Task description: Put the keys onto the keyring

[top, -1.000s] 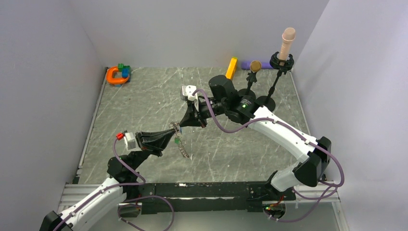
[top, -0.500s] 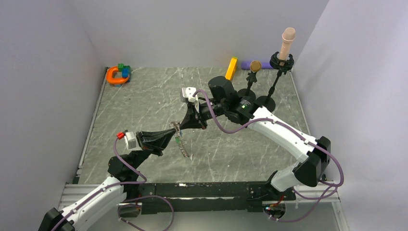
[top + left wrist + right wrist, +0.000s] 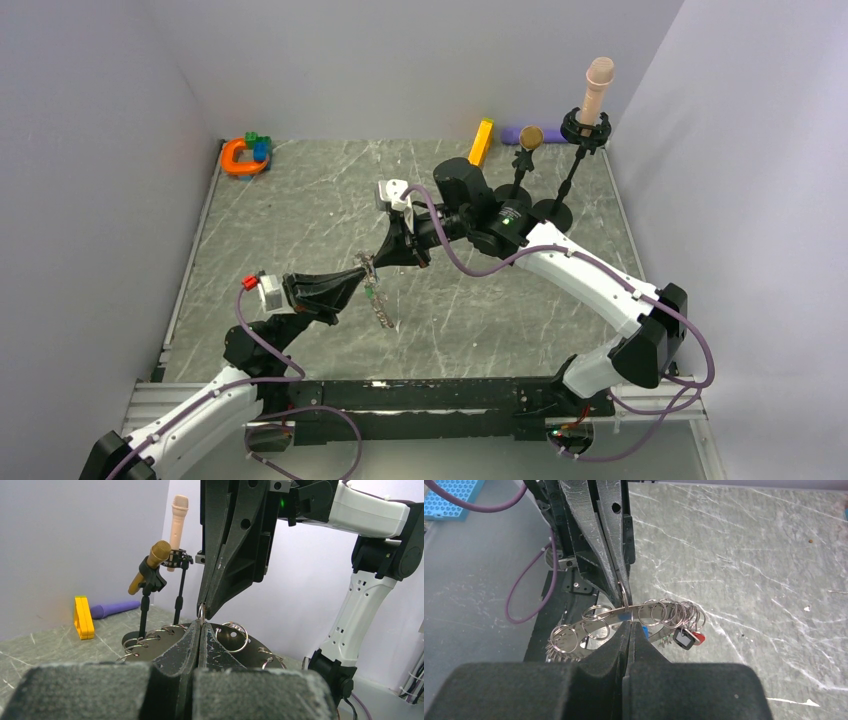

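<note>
Silvery keyring (image 3: 569,636), split rings (image 3: 659,611) same. On keys (image 3: 685,639): black-and-white head, red head behind (blue speck near my tips). My right gripper (image 3: 628,626) charcoal. Grey-green table (image 3: 749,555), white-veined. Purple cable (image 3: 524,580). Yellow bar (image 3: 482,141), orange horseshoe toy (image 3: 238,157).

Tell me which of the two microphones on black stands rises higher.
The pale peach microphone, held upright; the gold-headed microphone beside it is tilted and sits lower on a shorter stand.

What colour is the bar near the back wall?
Yellow rectangular bar; left wrist view shows it best.
</note>
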You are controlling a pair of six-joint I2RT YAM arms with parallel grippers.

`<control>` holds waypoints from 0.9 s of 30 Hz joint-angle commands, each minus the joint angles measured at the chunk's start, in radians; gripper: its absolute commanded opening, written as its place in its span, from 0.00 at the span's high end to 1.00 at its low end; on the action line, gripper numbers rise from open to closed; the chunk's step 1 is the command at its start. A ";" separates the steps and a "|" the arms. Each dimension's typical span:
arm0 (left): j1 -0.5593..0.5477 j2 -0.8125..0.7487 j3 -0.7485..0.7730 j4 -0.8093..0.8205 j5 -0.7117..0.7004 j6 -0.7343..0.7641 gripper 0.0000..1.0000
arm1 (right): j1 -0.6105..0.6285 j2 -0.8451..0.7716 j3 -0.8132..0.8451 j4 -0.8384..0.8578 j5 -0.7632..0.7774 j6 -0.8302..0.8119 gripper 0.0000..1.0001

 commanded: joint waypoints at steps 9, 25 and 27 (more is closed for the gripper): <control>0.003 -0.013 0.003 0.059 0.001 -0.010 1.00 | -0.005 -0.008 0.006 0.042 -0.025 0.023 1.00; 0.003 -0.031 0.002 0.027 -0.008 -0.003 1.00 | -0.010 -0.014 -0.004 0.071 -0.057 0.044 1.00; 0.003 -0.036 0.003 0.021 -0.009 -0.003 1.00 | -0.010 -0.014 -0.008 0.076 -0.062 0.049 1.00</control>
